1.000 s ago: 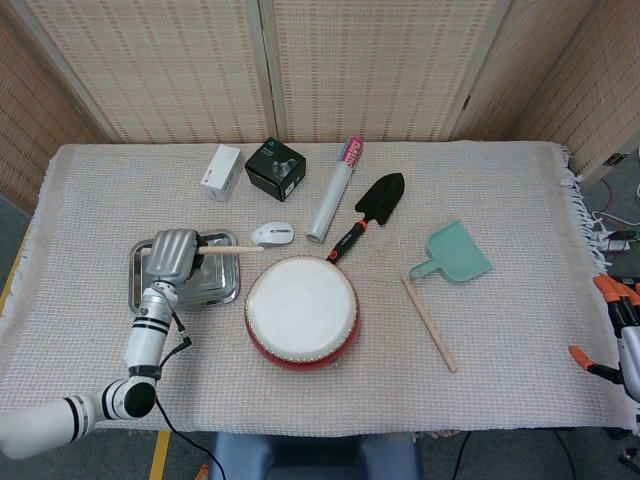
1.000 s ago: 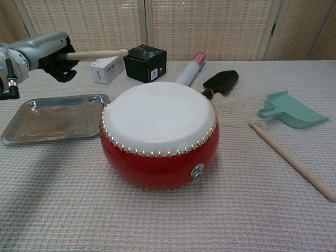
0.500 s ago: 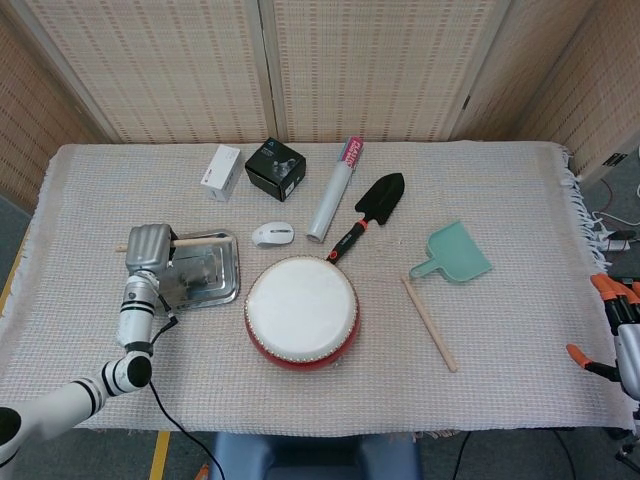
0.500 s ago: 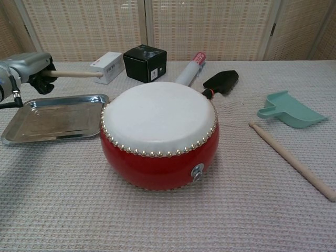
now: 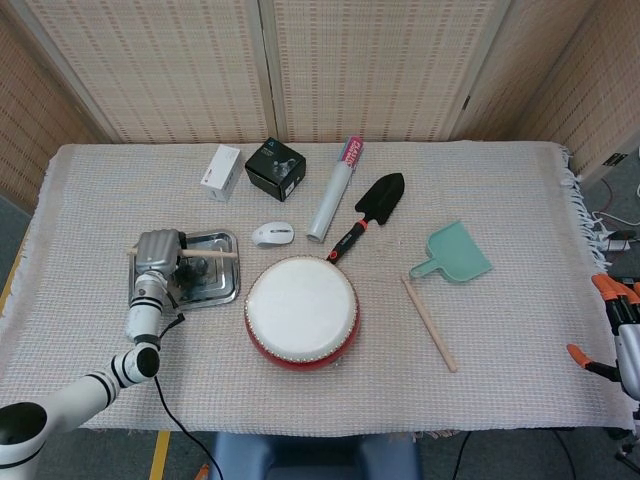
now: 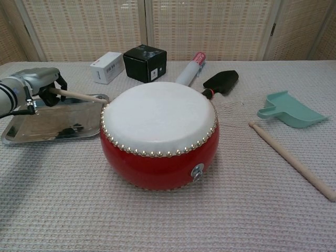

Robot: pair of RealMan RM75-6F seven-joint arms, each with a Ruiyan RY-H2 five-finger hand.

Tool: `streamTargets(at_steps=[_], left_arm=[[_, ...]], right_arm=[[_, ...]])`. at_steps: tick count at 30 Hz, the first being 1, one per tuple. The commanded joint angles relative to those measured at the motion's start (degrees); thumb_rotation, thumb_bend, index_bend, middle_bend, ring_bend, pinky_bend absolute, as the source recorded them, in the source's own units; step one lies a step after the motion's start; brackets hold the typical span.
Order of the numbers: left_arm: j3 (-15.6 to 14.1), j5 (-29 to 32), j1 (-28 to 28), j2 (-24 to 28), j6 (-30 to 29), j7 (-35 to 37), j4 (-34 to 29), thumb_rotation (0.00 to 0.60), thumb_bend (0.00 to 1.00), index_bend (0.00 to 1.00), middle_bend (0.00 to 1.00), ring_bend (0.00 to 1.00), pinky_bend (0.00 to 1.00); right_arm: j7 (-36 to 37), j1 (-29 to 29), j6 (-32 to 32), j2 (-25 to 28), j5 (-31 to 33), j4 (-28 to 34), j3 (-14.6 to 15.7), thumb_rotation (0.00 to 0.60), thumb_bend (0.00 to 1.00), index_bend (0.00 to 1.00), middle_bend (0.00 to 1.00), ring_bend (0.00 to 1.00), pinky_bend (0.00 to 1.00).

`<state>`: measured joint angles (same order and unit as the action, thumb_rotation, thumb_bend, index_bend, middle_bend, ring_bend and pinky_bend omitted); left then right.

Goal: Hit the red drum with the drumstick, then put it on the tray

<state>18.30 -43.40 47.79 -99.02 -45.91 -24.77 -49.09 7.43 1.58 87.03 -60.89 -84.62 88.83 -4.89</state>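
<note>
Left hand (image 5: 158, 252) low over the metal tray (image 5: 222, 288), near the left edge of the table (image 5: 520, 180), fingers starting to open around a drumstick (image 5: 212, 256). Stick lying almost level across the tray, tip reaching the tray's right rim, close to the red drum (image 5: 301, 312). In the chest view, same hand (image 6: 39, 81) at the tray's far left side, stick (image 6: 79, 95) sloping down toward the rim of the tray (image 6: 31, 137); touching the tray bottom or not, cannot tell. Dark reflection of the hand seen in the tray surface.

Red drum standing upright near the front edge, about at its middle, white skin on top, just beside the tray's right rim. Second drumstick (image 5: 430, 324) lying loose to the right of the drum, well apart from it. Green dustpan (image 5: 456, 254) beyond that stick, toward the right edge.

Toward the back edge: white box (image 5: 221, 172), black box (image 5: 276, 168), white tube with pink end (image 5: 335, 190), black trowel (image 5: 370, 214) with its handle pointing at the drum. White computer mouse (image 5: 272, 234) between the tray and the tube.

Right hand (image 5: 622, 340) only partly visible at the right border of the head view, off the table; wide open and empty.
</note>
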Motion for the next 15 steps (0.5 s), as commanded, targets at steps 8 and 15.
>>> streamTargets(at_steps=[8,15], left_arm=[[0.01,2.20,-0.34,2.32,0.67,-1.98,-3.60,0.600,0.40,0.01,0.07,0.05,0.27],[0.13,2.73,-0.82,4.16,0.37,-1.30,-7.09,0.600,0.25,0.00,0.00,0.00,0.14]], right_arm=[[0.54,0.00,-0.07,-0.19,0.10,-0.56,-0.05,0.600,0.16,0.00,0.07,0.00,0.00],[0.85,0.01,0.18,-0.11,-0.21,-0.77,-0.10,0.600,0.16,0.00,0.07,0.00,0.00]])
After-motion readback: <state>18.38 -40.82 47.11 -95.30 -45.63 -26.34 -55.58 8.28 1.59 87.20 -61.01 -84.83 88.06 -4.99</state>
